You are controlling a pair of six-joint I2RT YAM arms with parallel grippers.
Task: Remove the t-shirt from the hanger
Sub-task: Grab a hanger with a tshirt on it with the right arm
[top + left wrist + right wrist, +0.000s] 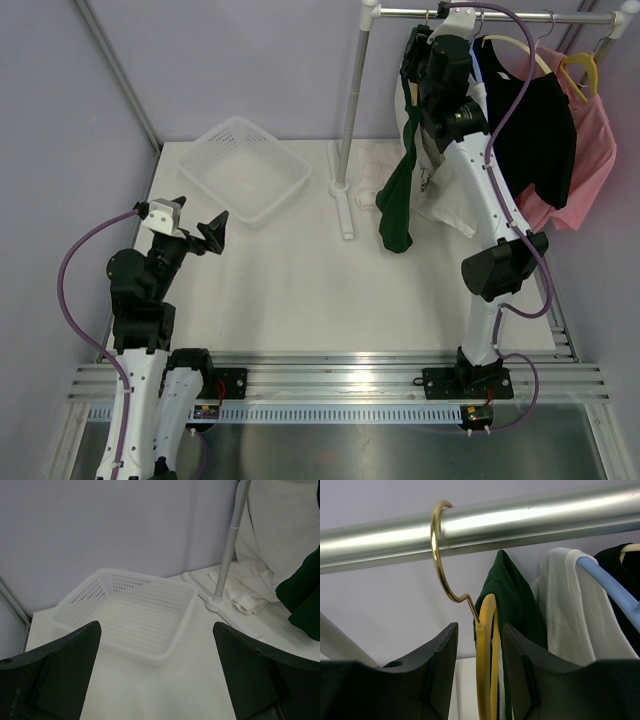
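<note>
The green t-shirt point(397, 205) hangs off one side of a yellow hanger point(486, 645), whose gold hook point(440, 555) is over the metal rail point(535, 520). In the right wrist view the shirt point(512, 595) drapes over the hanger's far shoulder. My right gripper point(479, 630) is raised to the rail point(500, 14), and its jaws straddle the hanger's neck just below the hook. They stand narrow, with a gap still showing on the left side. My left gripper point(195, 218) hovers wide open over the table's left side, holding nothing point(156, 627).
A white mesh basket point(290, 160) sits at the back left, its rim point(165, 657) just ahead of the left fingers. The rack's upright pole point(353, 90) stands on a white base. White point(440, 200), black point(535, 130) and pink point(585, 150) garments hang further right. A blue hanger point(610, 587) carries the white one.
</note>
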